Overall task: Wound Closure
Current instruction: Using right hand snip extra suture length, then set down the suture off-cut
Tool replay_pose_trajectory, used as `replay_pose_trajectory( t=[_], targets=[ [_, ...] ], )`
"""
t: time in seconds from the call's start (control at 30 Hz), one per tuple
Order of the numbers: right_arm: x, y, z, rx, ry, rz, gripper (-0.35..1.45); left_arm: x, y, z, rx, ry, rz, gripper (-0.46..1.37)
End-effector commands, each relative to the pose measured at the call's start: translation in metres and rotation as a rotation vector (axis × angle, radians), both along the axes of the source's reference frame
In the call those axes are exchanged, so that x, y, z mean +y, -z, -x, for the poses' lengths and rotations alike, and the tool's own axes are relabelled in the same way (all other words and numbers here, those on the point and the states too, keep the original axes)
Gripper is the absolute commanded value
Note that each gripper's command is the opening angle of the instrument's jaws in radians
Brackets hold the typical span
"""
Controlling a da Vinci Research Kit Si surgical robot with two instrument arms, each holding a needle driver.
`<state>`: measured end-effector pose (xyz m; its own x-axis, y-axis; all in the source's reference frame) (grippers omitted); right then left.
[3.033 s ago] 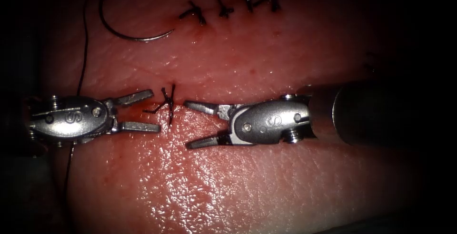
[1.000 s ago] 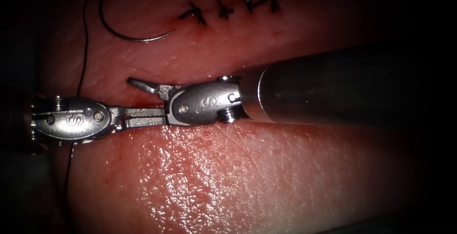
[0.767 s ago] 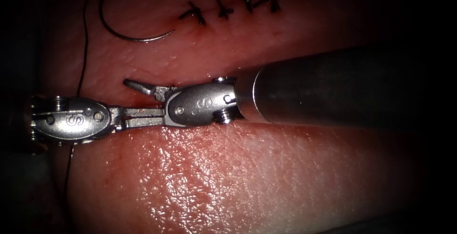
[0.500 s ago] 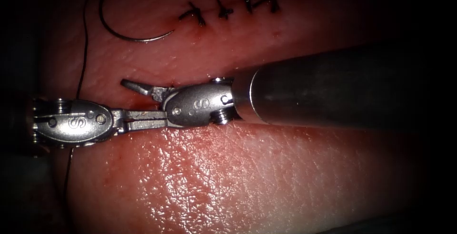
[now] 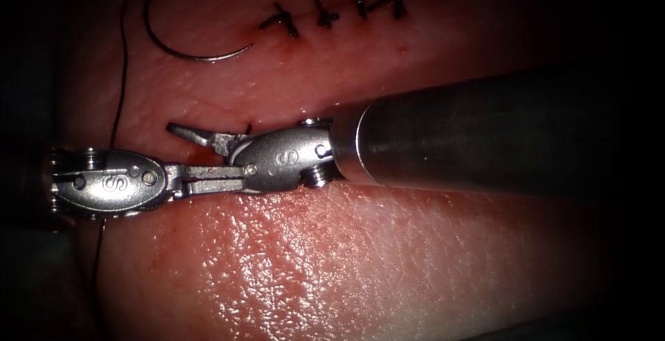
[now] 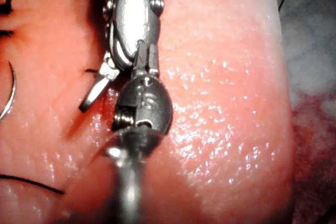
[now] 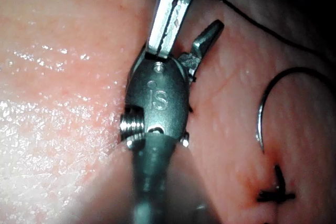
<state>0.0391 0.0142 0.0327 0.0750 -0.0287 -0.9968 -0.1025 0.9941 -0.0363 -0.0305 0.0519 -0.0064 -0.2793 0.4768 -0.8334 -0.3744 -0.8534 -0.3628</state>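
Lying free on glistening tissue (image 5: 360,258) at 11 o'clock: thin curved steel needle (image 5: 181,48). Left tool (image 5: 208,178) jaws pressed together; right tool (image 5: 197,136) jaws spread, holding nothing.

Darkness (image 5: 28,292) surrounds the lit working area, with no walls, floor or furniture to make out. A strong light from above glints in white patches on the wet tissue (image 5: 291,265). Just beside the tissue lies a pale, mottled grey surface (image 6: 310,51) carrying a reddish stain (image 6: 315,124).

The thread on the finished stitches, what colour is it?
Black thread, clearest in the endoscope view.
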Motion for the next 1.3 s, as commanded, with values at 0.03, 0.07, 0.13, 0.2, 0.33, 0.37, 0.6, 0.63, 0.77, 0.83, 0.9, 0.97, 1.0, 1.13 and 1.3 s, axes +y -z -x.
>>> replay_pose_trajectory(
  t=[0.03, 0.07, 0.13, 0.2, 0.33, 0.37, 0.6, 0.63, 0.77, 0.83, 0.9, 0.97, 1.0, 1.13, 1.3],
  targets=[
    [0.0, -0.0002, 0.0, 0.007, 0.016, 0.002, 0.02, 0.0, 0.0, 0.0, -0.002, -0.004, -0.001, -0.35],
    [0.0, -0.0002, 0.0, 0.007, 0.03, 0.001, -0.35, 0.0, 0.0001, 0.0, -0.002, -0.003, -0.001, -0.35],
    [-0.0001, -0.0003, 0.0, 0.007, 0.04, 0.002, -0.35, 0.0, 0.0001, 0.0, -0.002, -0.003, -0.001, -0.35],
    [-0.0001, -0.0004, 0.0, -0.02, 0.021, 0.001, -0.35, -0.0002, 0.0001, 0.0, -0.001, -0.003, 0.0, -0.35],
    [0.0, -0.0006, 0.0, -0.048, 0.017, 0.011, -0.35, -0.0004, 0.0001, 0.0, -0.001, -0.004, 0.002, -0.35],
    [0.0, -0.0007, 0.0, -0.056, 0.008, 0.011, -0.35, -0.0004, 0.0001, 0.0, -0.001, -0.005, 0.002, -0.35],
    [0.0, -0.0006, 0.0008, -0.078, 0.018, 0.031, -0.35, -0.0009, 0.0005, -0.0004, -0.006, -0.011, 0.003, -0.35],
    [0.0001, -0.0005, 0.001, -0.075, 0.017, 0.029, -0.25, -0.001, 0.0005, -0.0004, -0.006, -0.012, 0.003, -0.35],
    [0.0007, -0.0002, 0.002, -0.099, -0.021, 0.022, 1.2, -0.0012, 0.0008, -0.0005, -0.005, -0.018, 0.013, -0.35],
    [0.001, 0.0001, 0.0028, -0.106, -0.029, 0.015, 1.32, -0.0013, 0.0009, -0.0005, -0.005, -0.021, 0.019, -0.35],
    [0.0013, 0.0004, 0.0036, -0.103, -0.038, 0.01, 1.36, -0.0014, 0.0011, -0.0005, -0.001, -0.024, 0.03, -0.35],
    [0.0016, 0.0008, 0.0047, -0.101, -0.047, 0.004, 1.37, -0.0015, 0.0012, -0.0004, -0.002, -0.028, 0.035, -0.35],
    [0.0017, 0.0008, 0.005, -0.1, -0.05, 0.003, 1.37, -0.0015, 0.0012, -0.0004, -0.003, -0.032, 0.04, -0.35],
    [0.0021, 0.0011, 0.0071, -0.108, -0.067, -0.005, 1.38, -0.0017, 0.0015, -0.0001, -0.006, -0.041, 0.049, -0.35],
    [0.0025, 0.001, 0.0102, -0.135, -0.082, 0.02, 1.34, -0.002, 0.002, 0.0012, -0.018, -0.061, 0.067, -0.35]
  ],
)
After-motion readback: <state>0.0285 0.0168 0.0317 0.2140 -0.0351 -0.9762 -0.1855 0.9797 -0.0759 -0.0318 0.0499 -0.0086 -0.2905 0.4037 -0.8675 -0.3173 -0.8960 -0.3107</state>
